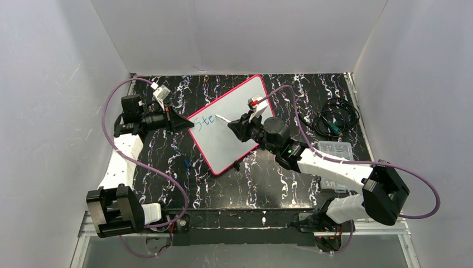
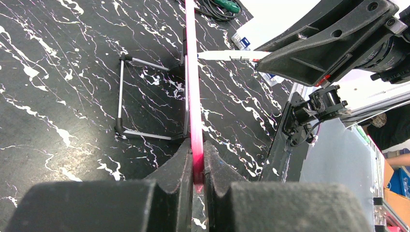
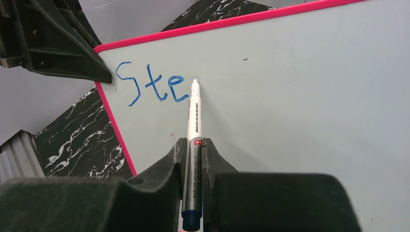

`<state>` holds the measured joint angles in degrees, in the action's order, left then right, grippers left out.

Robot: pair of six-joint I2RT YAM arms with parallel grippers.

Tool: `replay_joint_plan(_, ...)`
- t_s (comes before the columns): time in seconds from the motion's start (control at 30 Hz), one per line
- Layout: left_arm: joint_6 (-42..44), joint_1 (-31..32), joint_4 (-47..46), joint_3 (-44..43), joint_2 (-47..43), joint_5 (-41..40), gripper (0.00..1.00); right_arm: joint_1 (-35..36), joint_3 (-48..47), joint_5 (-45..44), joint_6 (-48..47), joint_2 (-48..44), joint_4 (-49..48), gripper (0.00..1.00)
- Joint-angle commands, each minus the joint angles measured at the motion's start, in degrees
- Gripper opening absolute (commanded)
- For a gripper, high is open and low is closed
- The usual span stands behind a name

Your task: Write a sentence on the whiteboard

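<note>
Nearest us, our right gripper (image 3: pixel 193 144) clenches the pen (image 3: pixel 195 113), its tip at the board (image 3: pixel 300 96) just after the sentence (image 3: pixel 152 88), so far "Ste", while our left gripper (image 2: pixel 195 162) pinches the board's pink edge, where we judge something so light, stiff and slippery is best steadied.

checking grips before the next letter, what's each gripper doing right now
left gripper: closed on the edge of the whiteboard.
right gripper: closed on the marker pen.

2 black-and-white arms (image 1: pixel 329 167) trail looping purple cables (image 1: pixel 104 114).
</note>
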<state>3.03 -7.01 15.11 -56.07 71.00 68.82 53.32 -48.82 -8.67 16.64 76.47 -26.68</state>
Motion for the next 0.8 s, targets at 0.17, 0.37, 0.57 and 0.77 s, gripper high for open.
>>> replay_joint_plan(0.17,2.3,1.3,3.8,-0.7,-0.1,3.4,0.00,-0.1,-4.1,-0.6,-1.3,1.9,-2.3,0.01)
replay_joint_plan(0.37,2.4,1.3,3.9,-0.7,-0.1,3.4,0.00,-0.1,-2.4,-0.9,-1.0,1.2,-0.6,0.01)
replay_joint_plan(0.57,2.4,1.3,3.9,-0.8,-0.2,3.4,0.00,-0.1,1.5,-0.5,1.6,-0.3,0.9,0.01)
replay_joint_plan(0.77,2.4,1.3,3.9,-0.8,-0.3,3.5,0.00,-0.1,4.5,0.5,3.8,-1.6,1.7,0.01)
